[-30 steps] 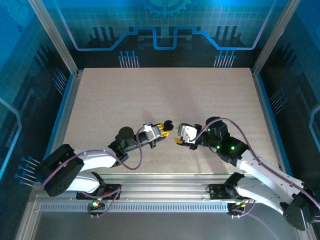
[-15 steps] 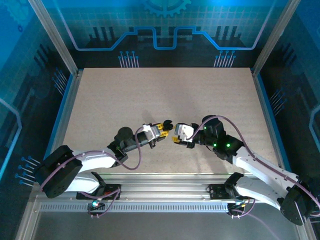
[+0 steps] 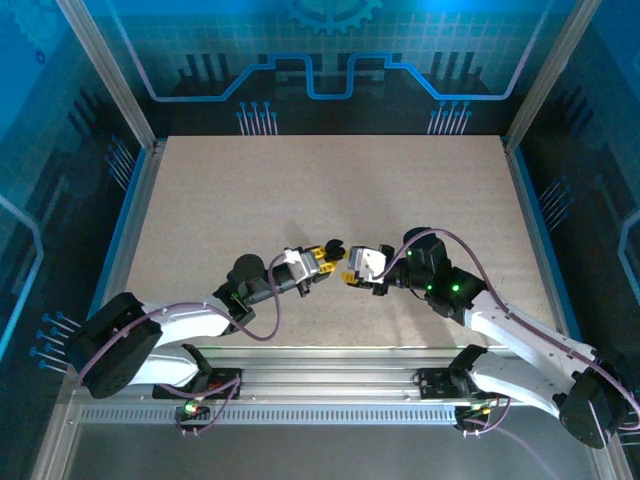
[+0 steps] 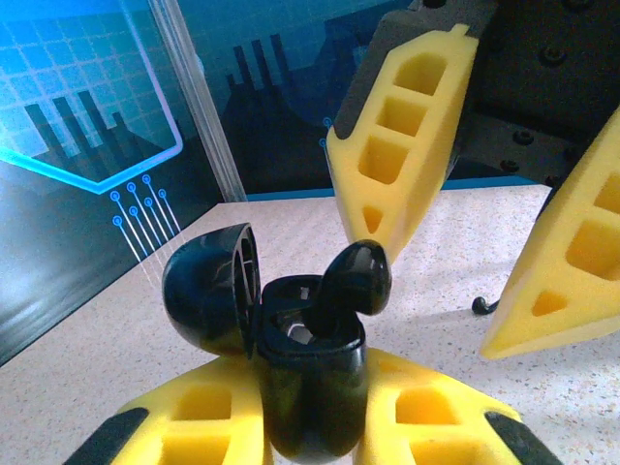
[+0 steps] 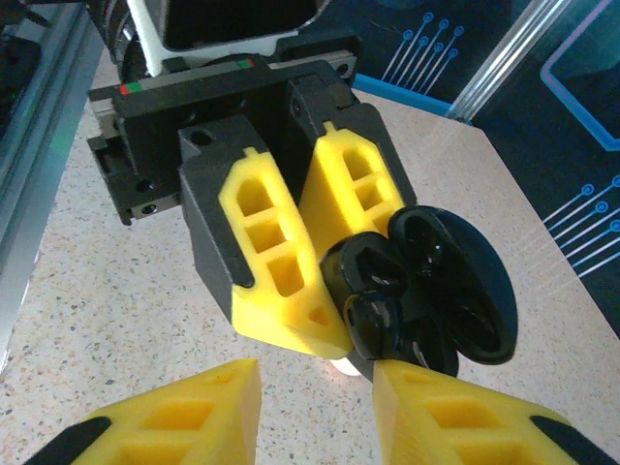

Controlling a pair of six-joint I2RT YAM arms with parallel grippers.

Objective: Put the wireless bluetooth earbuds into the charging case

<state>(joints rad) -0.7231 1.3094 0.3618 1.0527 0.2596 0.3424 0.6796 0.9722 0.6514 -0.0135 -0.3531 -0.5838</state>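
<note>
Above the middle of the desk (image 3: 300,180), the left pincer (image 3: 327,255) clamps the open charging case (image 4: 310,387), where a black earbud (image 4: 354,281) sits tilted, seemingly not fully seated, between the parted fingers of the right pincer (image 5: 318,373); seating it remains to be done.

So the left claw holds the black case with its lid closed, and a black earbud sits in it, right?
No: the lid is open, swung to one side, as the left wrist view shows. The left claw does hold the black case, a black earbud sitting in it.
</note>
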